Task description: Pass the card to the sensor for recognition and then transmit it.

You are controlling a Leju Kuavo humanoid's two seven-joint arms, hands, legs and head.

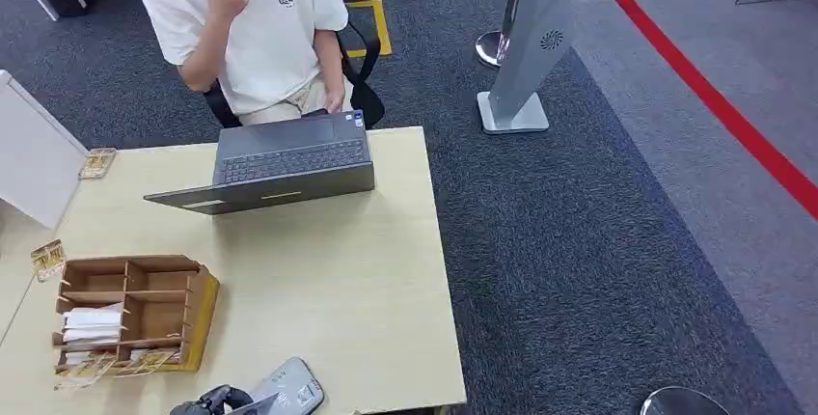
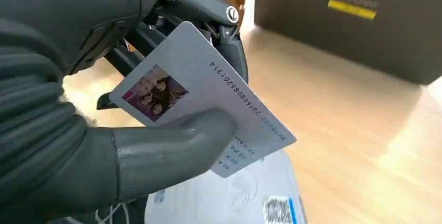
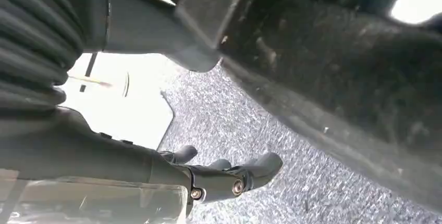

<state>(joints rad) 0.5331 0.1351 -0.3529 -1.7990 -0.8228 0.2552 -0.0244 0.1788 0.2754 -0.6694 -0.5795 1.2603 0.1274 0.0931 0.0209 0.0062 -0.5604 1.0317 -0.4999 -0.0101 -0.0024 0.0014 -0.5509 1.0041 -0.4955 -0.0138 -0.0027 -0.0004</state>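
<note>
Centrally, in the left wrist view, the left hand [image 2: 104, 104] pinches a flat, glossy plastic ID card [image 2: 208, 96]; the thick grey thumb [image 2: 172, 148] presses the printed face near one long edge, while dark fingers [image 2: 229, 41] back the card from behind; a small photograph occupies one corner and a printed number runs along the opposite edge. Just beneath the card lies the card reader [image 2: 234, 198], a smooth white-grey slab with rounded corners and a QR sticker; card and reader appear slightly apart. From the head view, the reader [image 1: 289, 386] sits near the front edge of the pale wood-grain table [image 1: 357, 270], beside a wooden compartment organiser [image 1: 130, 314] holding white papers; a dark grey laptop [image 1: 280, 159] stands open at the far side, facing a seated person in a white shirt [image 1: 256, 24]. In the right wrist view, the right hand [image 3: 229, 174] hangs over speckled grey carpet [image 3: 271, 146], fingers loosely curled, holding nothing.
</note>
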